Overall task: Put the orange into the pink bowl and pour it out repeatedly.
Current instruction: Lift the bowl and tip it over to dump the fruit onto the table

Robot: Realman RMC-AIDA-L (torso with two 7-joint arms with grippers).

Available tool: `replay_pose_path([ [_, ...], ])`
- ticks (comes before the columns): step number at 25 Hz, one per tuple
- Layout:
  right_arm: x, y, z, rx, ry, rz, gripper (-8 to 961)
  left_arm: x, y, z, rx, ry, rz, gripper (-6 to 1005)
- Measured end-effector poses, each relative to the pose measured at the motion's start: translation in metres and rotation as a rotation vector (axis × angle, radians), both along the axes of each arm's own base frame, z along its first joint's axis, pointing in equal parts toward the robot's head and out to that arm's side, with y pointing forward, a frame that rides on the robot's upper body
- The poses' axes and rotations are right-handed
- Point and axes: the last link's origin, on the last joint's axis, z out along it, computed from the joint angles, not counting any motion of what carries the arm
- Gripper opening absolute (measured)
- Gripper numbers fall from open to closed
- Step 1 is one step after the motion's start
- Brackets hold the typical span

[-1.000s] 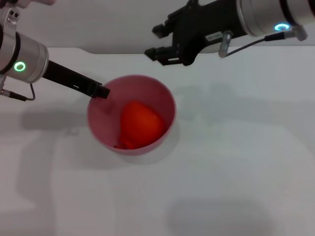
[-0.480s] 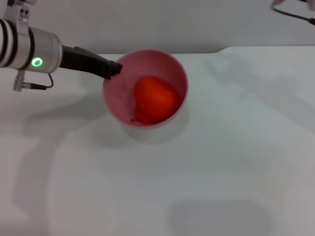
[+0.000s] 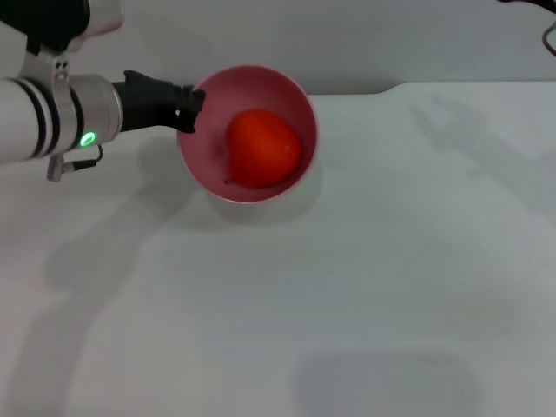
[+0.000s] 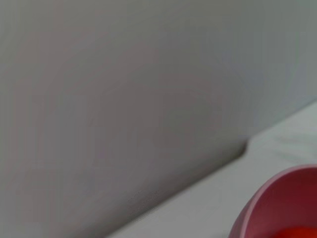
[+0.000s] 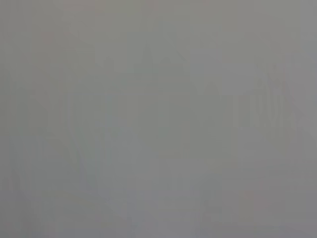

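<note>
Left pincer (image 3: 189, 109) is clamped on the left side of the pink bowl's (image 3: 300, 109) rim, fingers closed over the edge, arm coming in from the left edge of the head view. Bowl looks lifted, its shadow cast on the white surface (image 3: 347, 287) below and to its right; cannot tell for sure whether the base touches. Bowl is tilted, opening facing up toward the head camera, so the inside wall is visible.

The orange (image 3: 263, 148) sits inside the bowl, resting against the lower inner wall, filling about a third of the cavity. Knobbed top not clearly made out.

Left wrist view: only a slice of the bowl's rim (image 4: 257, 203) shows at one corner, with a sliver of the orange (image 4: 297, 233) inside; the rest is grey wall and the white surface edge. Own fingers not visible there.

Right pincer is out of the head view; only a bit of dark cable (image 3: 547, 35) shows at the top right corner. Right wrist view is plain grey, nothing identifiable, so whether that pincer is apart or together cannot be told.

Back wall is grey.
</note>
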Motion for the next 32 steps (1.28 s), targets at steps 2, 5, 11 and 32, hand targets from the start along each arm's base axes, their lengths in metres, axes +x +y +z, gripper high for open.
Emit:
replay_pose_path([
  [2, 0.004, -0.001, -0.001, -0.002, 0.01, -0.013, 459, 0.0, -0.003, 0.001, 0.044, 0.006, -0.022, 41],
  [5, 0.011, 0.0, -0.001, -0.004, 0.034, -0.038, 459, 0.001, -0.01, 0.003, 0.134, 0.019, -0.072, 41],
  [11, 0.016, 0.005, -0.003, -0.012, 0.064, -0.061, 459, 0.005, -0.038, 0.002, 0.319, 0.111, -0.233, 41],
  [32, 0.014, 0.009, -0.008, -0.027, 0.141, -0.023, 458, 0.027, -0.084, -0.027, 0.738, 0.424, -0.583, 41],
])
